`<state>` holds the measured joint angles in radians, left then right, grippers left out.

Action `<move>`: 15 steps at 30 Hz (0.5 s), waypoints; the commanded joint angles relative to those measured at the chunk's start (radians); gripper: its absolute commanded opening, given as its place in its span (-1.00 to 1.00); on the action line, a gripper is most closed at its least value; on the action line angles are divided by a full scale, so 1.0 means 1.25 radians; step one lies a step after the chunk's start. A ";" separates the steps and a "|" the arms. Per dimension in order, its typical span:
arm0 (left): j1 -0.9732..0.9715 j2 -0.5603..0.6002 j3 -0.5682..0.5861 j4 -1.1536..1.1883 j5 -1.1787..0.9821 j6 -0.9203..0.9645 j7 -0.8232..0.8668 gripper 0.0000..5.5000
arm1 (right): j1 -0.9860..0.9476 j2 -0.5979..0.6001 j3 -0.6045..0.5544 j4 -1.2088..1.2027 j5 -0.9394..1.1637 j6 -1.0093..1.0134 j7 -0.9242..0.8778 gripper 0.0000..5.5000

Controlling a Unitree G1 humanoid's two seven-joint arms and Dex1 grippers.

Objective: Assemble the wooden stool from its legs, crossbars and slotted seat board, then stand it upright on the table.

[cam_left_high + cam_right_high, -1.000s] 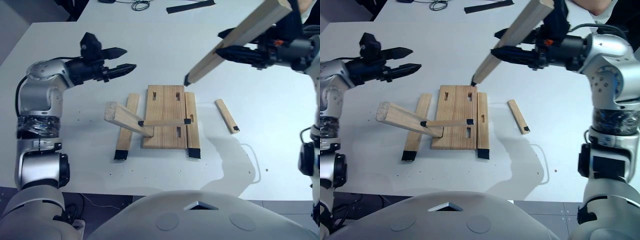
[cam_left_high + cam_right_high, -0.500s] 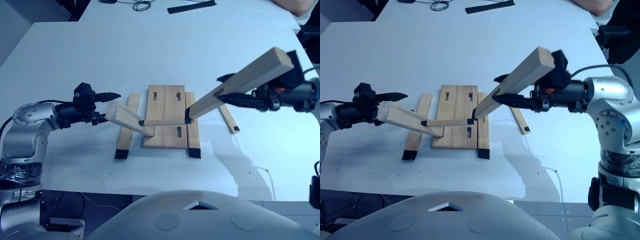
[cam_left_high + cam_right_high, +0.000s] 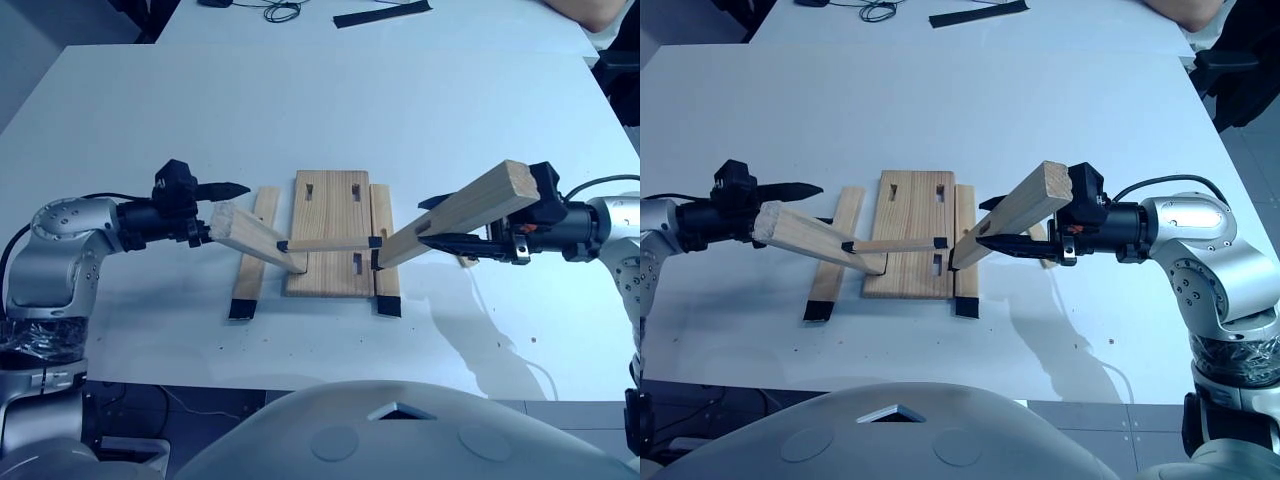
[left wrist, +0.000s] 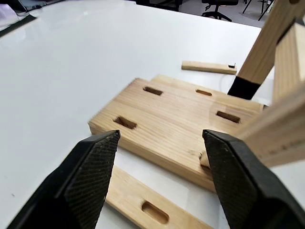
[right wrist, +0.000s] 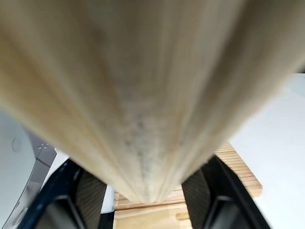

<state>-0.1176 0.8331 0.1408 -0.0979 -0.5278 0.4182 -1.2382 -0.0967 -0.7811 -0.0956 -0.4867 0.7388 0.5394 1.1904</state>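
The slotted seat board (image 3: 328, 215) lies flat mid-table. One leg (image 3: 255, 237) stands tilted in a slot at its left, and a thin crossbar (image 3: 330, 243) runs from that leg to the right. My right gripper (image 3: 447, 222) is shut on another leg (image 3: 460, 210), held slanted with its black tip (image 3: 377, 261) down at the crossbar's right end. My left gripper (image 4: 161, 138) is open beside the tilted leg's top end, not gripping it. Two more legs lie flat, one left (image 3: 250, 270) and one right (image 3: 386, 285) of the board.
A short crossbar (image 3: 1042, 243) lies on the table right of the board, partly behind my right gripper. A black strip (image 3: 383, 12) and cables (image 3: 282, 8) sit at the far edge. The white table (image 3: 420, 110) has bare room behind the board.
My right arm swung down and brought the held leg's black tip from above the board to the crossbar's right end. My left gripper came down to the tilted leg's top end.
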 commanded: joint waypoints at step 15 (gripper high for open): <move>-0.063 0.002 -0.056 0.036 0.023 -0.005 -0.014 0.17 | 0.040 0.062 0.084 0.003 -0.086 -0.112 -0.045 -0.26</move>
<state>-0.1775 0.8311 0.0825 -0.0615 -0.5142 0.4194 -1.2518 -0.0565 -0.7102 0.0023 -0.4783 0.6432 0.4208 1.1455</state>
